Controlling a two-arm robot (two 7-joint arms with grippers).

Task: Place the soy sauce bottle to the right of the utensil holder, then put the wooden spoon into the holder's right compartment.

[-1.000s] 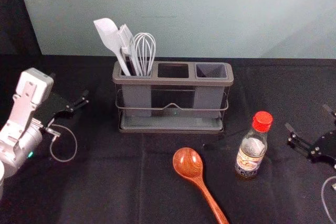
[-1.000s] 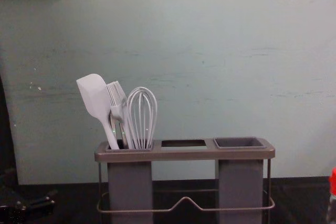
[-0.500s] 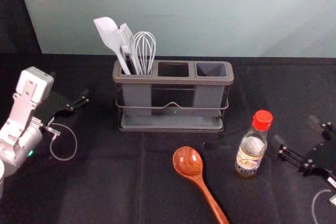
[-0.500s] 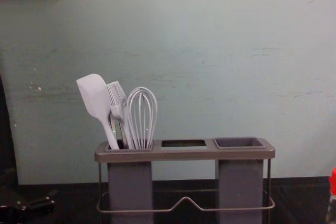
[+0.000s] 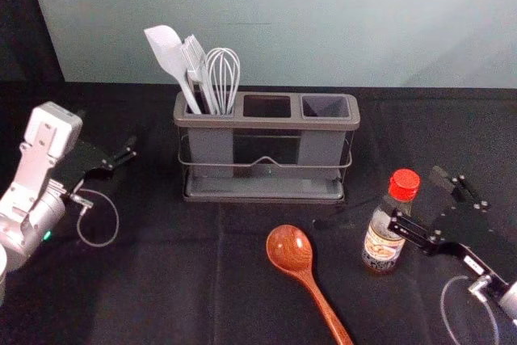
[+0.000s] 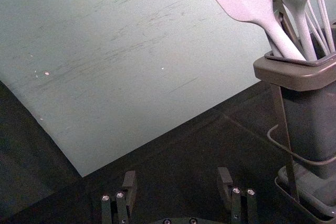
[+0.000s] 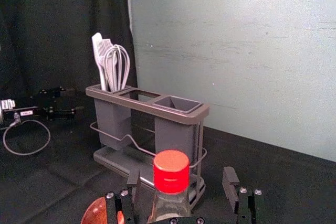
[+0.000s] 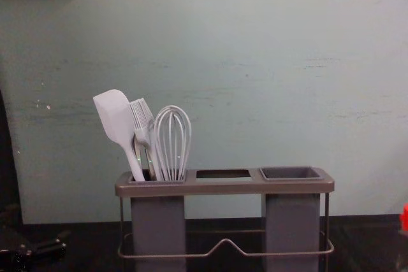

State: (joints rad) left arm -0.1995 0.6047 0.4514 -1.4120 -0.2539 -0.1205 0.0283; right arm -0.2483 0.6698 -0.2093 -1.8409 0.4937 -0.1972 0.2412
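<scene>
While your right gripper (image 5: pixel 415 198) hangs wide open, empty, the upright soy sauce bottle (image 5: pixel 383 241) stands just leftward; your open, empty left gripper (image 6: pixel 177 178) sits far left.

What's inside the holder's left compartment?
The left compartment holds a spatula, a brush and a whisk, with part of another utensil behind them. Its walls cover their lower ends; its floor can't be seen.
</scene>
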